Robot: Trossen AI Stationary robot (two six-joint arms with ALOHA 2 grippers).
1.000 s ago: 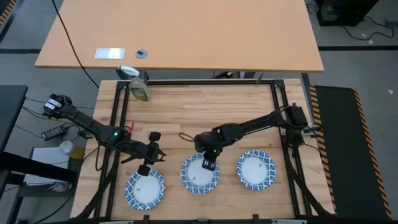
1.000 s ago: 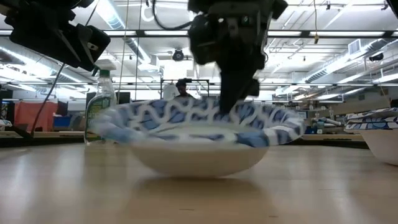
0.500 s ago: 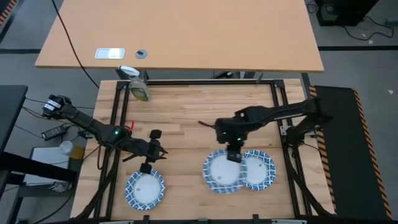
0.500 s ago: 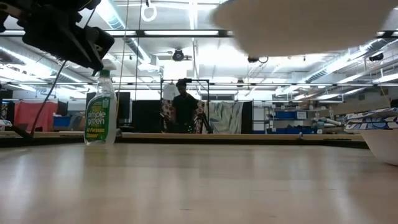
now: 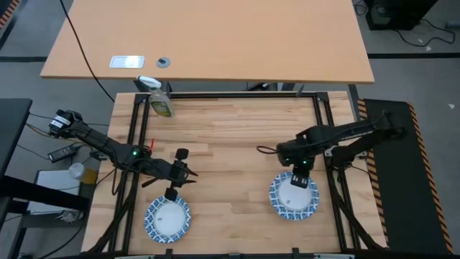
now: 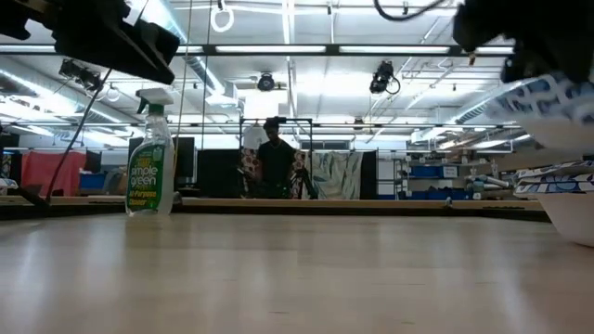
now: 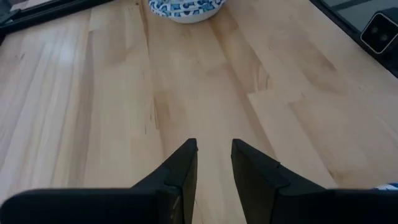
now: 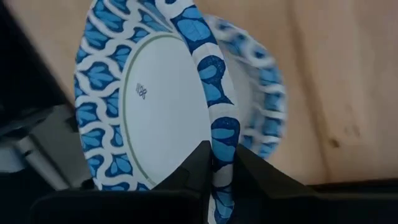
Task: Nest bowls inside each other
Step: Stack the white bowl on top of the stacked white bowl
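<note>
Over the right-hand side of the table (image 5: 230, 129), the right gripper (image 5: 300, 175) was clenched on the rim of a carried bowl (image 8: 149, 118), with one finger on the inner face and one on the outer face of the blue-patterned edge. The carried bowl hung directly above the stationary right bowl (image 5: 294, 196), which rested on the wood. In the right wrist view the lower bowl's rim (image 8: 264, 93) showed just beyond the carried bowl's edge, so the two appeared nearly concentric but slightly offset. Whether they were already touching could not be determined; the low view showed the carried bowl (image 6: 548, 102) tilted and apparently just clear of the bowl (image 6: 568, 209) beneath it.

The controlling relation was vertical: the target lay straight below the gripper, so the coming move likely called for a short descent and release, with a small centring correction. The bowls are round, so no long axis applied.

The left gripper (image 5: 175, 185) waited with its fingers (image 7: 180, 168) slightly parted and empty, just beside the left bowl (image 5: 167, 218). The left arm was the nearer arm to that bowl. A spray bottle (image 5: 159, 101) stood well apart at the far edge.
</note>
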